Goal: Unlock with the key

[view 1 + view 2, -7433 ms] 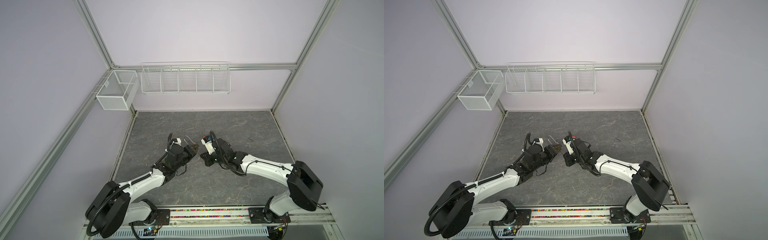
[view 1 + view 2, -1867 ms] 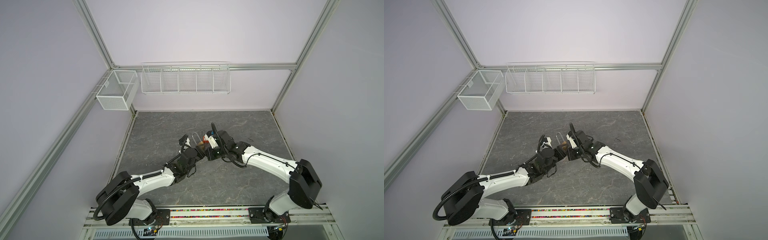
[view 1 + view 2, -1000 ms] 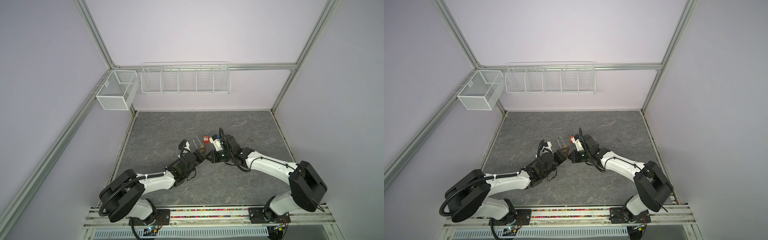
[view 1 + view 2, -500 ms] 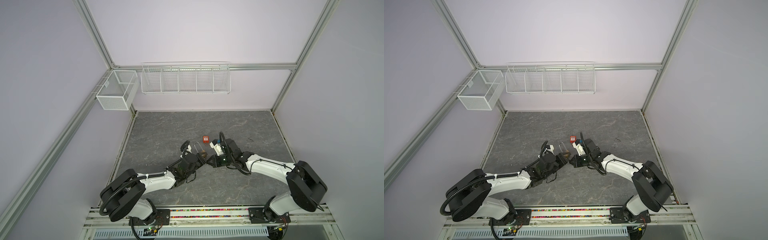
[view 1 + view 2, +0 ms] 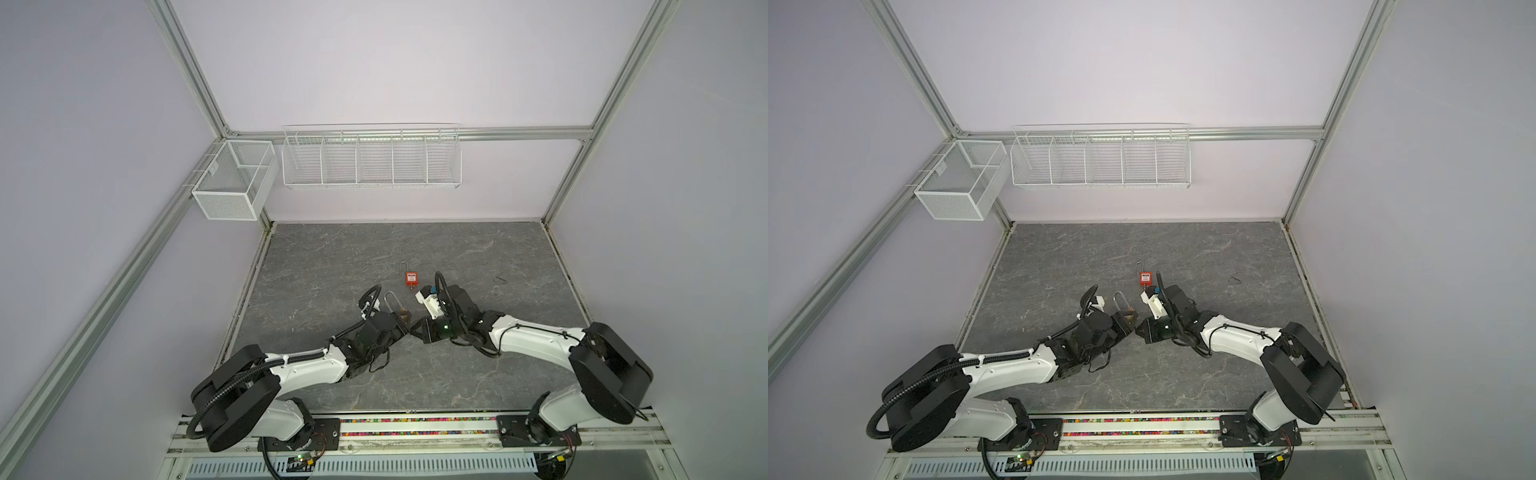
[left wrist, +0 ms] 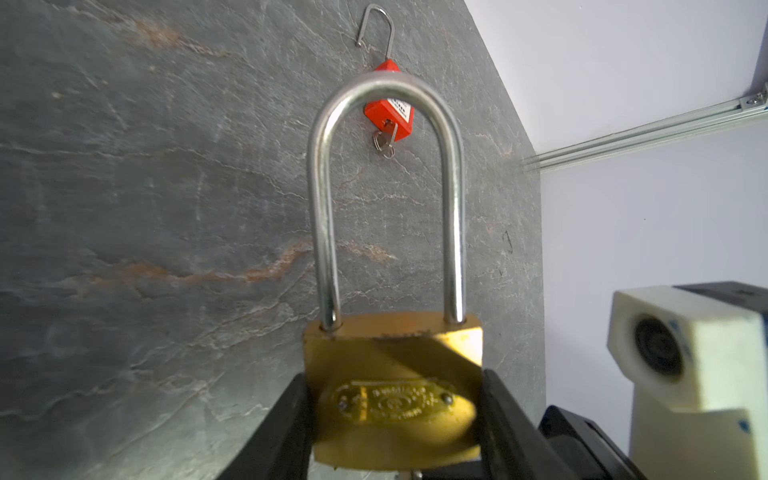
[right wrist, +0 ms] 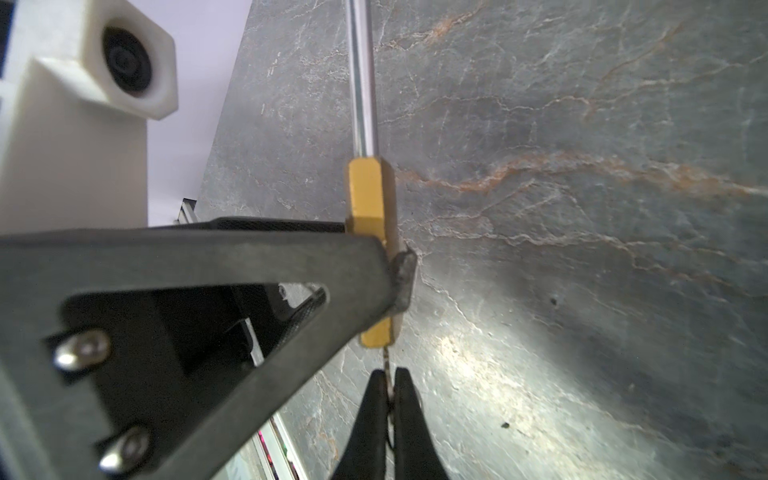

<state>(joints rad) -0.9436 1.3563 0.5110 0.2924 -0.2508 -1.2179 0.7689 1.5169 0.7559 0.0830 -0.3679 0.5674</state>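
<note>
Two wall fixtures, a wire rack and a mesh basket, hang above the grey veined worktop in both top views. A red padlock lies mid-slab.

Left wrist view: the left hand pinches the brass padlock by its body, with stone behind it.

Right wrist view: the right hand, pressed together, pinches the key at the padlock's underside.

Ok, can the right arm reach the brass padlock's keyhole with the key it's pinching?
Probably yes. The right gripper, shut on the key, sits right at the bottom end of the brass padlock, which the left gripper clamps; nothing lies between them.
</note>
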